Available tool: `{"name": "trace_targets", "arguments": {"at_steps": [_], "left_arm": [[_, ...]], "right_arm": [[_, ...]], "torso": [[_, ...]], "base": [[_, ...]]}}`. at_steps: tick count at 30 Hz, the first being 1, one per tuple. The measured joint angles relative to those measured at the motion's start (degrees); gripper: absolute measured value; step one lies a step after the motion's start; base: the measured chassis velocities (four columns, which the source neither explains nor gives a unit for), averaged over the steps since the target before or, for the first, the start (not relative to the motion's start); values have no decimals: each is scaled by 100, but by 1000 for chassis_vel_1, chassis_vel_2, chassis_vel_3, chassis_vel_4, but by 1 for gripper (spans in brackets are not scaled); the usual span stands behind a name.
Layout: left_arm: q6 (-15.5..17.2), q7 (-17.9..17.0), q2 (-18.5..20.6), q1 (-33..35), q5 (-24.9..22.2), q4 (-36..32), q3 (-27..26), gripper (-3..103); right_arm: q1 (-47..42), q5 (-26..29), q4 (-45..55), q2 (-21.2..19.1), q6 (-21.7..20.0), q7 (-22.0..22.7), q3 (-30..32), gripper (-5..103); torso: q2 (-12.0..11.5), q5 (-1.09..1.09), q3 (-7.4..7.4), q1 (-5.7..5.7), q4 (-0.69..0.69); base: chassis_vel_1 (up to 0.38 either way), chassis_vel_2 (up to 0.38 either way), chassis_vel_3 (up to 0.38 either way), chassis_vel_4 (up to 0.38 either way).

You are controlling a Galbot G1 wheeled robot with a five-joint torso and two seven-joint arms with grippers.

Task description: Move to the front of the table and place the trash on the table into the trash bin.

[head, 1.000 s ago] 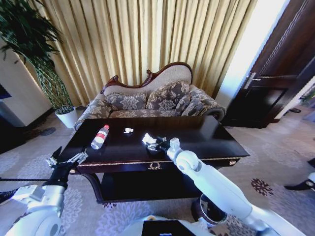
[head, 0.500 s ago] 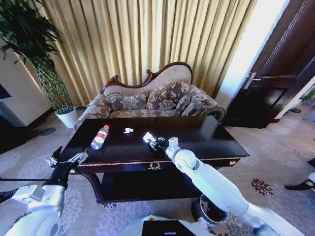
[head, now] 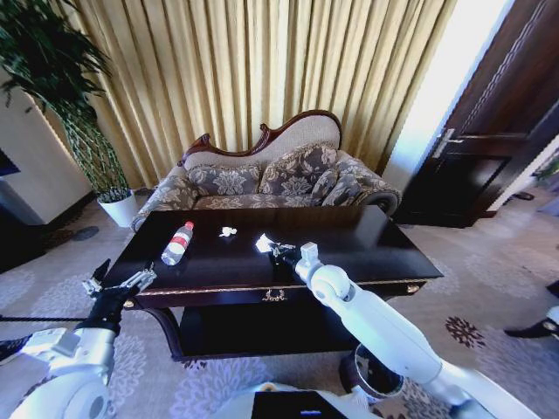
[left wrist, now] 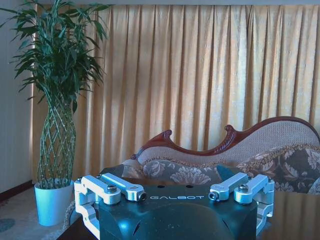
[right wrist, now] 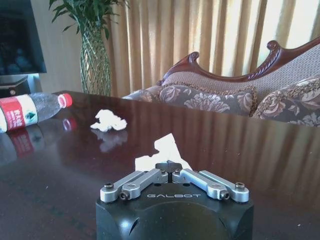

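From the head view we see our right gripper (head: pixel 272 250) over the table (head: pixel 367 249) near its front edge, pinching a white paper wad (head: pixel 263 243). The bottle (head: pixel 177 242) lies toward the left end, the trash bin (head: pixel 374 374) on the floor. Left wrist view: our left gripper (left wrist: pixel 175 194) — jaws spread, empty. Right wrist view: jaws closed on the wad.

you see the right gripper (head: pixel 272 249) out over the table (head: pixel 367 244), pinched onto a paper wad (head: pixel 264 243). a second wad (head: pixel 228 231) and the bottle (head: pixel 177 243) lie further left. your left gripper (head: pixel 118 284) hangs spread off the table's left corner.
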Motion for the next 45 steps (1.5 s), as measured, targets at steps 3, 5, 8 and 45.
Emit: {"name": "trace_targets", "arguments": {"at_steps": [3, 5, 8, 45], "left_arm": [[6, -3, 1, -4, -3, 0, 2, 100], [10, -6, 14, -8, -16, 0, 2, 100], [13, -20, 71, -20, -47, 0, -13, 100], [247, 226, 534, -521, -570, 323, -247, 100]], "right_arm": [[-44, 4, 58, -5, 58, 0, 175, 0], [-89, 10, 137, -34, 86, 2, 336, 0], [-272, 35, 344, -153, 183, 5, 807, 0], [-4969, -1200, 2659, 467, 1155, -52, 4817, 0]], "torso": [[0, 1, 0, 0, 0], [0, 1, 0, 0, 1], [0, 0, 0, 0, 1], [1, 0, 0, -1, 0]], "base": [[0, 0, 0, 0], [0, 0, 0, 0], [0, 0, 0, 0], [0, 0, 0, 0]]}}
